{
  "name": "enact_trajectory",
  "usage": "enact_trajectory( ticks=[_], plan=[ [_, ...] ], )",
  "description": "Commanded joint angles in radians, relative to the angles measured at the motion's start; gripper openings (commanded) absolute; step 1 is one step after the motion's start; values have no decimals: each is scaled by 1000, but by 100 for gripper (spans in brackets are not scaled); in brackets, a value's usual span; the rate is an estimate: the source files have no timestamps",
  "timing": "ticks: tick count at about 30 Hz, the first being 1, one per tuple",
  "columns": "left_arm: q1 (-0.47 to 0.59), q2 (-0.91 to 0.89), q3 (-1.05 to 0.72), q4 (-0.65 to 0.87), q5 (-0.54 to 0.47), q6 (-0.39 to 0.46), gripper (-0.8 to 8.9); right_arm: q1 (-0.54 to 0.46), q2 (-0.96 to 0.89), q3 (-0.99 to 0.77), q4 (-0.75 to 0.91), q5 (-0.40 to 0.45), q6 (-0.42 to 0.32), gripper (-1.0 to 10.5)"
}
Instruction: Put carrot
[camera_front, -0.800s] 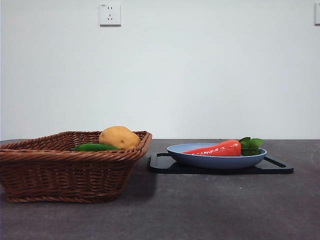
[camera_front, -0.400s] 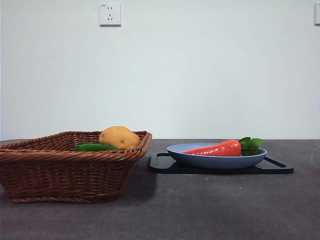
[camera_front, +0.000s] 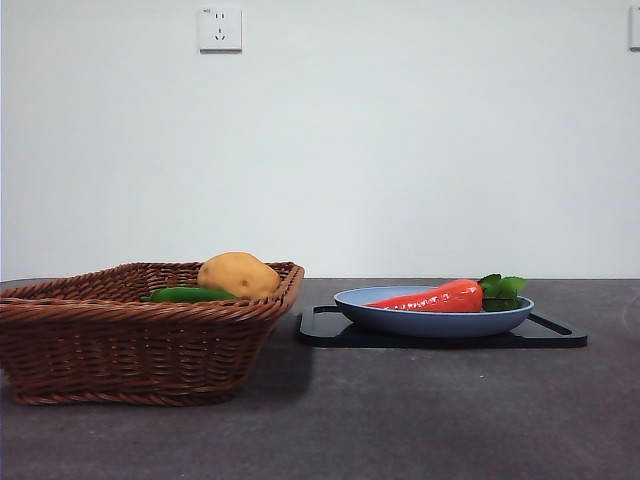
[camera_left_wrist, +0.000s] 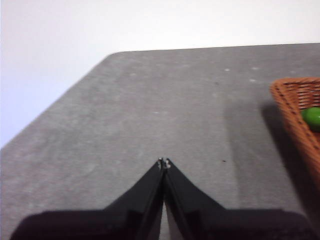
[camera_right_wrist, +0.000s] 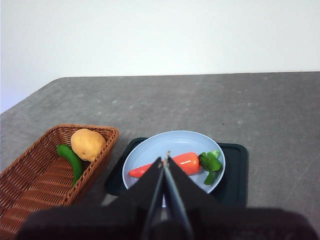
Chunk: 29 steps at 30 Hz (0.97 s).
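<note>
On the blue plate (camera_front: 432, 322) lies the carrot (camera_front: 430, 298); both end effectors, left (camera_left_wrist: 164, 162) and right (camera_right_wrist: 165, 159), are pressed together.

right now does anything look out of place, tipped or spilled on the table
Nothing stands out. The carrot lies flat in the blue plate, which sits squarely on the black tray. The potato and green vegetable rest inside the upright basket. Both grippers, left and right, are shut and hold nothing.
</note>
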Motion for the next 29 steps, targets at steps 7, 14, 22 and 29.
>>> enact_trajectory(
  ticks=[7,14,22,29],
  plan=[
    [3,-1,-11,7,11,-24,8,3,0,2,11,5,6,3],
    [3,-1,-11,6,11,-24,8,3,0,2,11,5,6,3],
    [3,-1,-11,6,11,-24,8,3,0,2,11,5,6,3],
    [3,-1,-11,6,10,-24,8,-2,-50,0,-16,99,-222,3]
  ],
)
